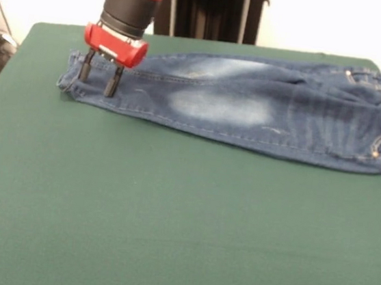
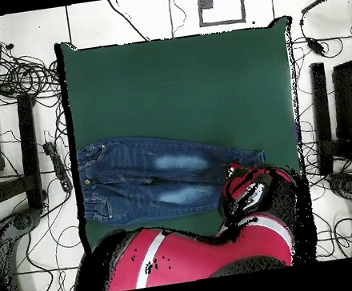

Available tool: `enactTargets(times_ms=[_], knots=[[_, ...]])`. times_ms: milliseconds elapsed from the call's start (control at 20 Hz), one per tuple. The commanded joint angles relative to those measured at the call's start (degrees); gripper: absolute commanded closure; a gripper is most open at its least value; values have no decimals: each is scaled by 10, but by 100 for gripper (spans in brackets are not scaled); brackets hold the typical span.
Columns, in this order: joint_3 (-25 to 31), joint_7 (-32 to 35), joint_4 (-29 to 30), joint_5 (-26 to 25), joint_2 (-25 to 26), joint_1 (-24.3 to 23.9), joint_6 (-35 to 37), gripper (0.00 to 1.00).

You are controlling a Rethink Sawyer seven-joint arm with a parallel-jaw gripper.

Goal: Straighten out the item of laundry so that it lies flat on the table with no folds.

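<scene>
Front view shows the red and black arm coming down from the top edge, tilted a little, with its gripper over the cuff end of the jeans. The two black fingers stand spread apart, pointing down, their tips at or on the denim near the leg hems; nothing is pinched between them.

The jeans lie stretched sideways along the far part of the green table, both legs side by side, pale faded patches on the thighs, the waistband reaching the table's right edge in this view. The cloth looks mostly flat, with slight ripples near the waist.

From overhead, the red gripper head shows at the cuff end of the jeans, but its fingers cannot be made out there. That view does show most of the jeans, waistband at the table's left edge, and cables on the floor around the table.
</scene>
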Motion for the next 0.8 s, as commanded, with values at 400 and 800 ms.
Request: enactTargets(times_ms=[400,800], knots=[[71,34,11,85,96,28,-74,0],[64,11,-2,80,107,31,-92,100]])
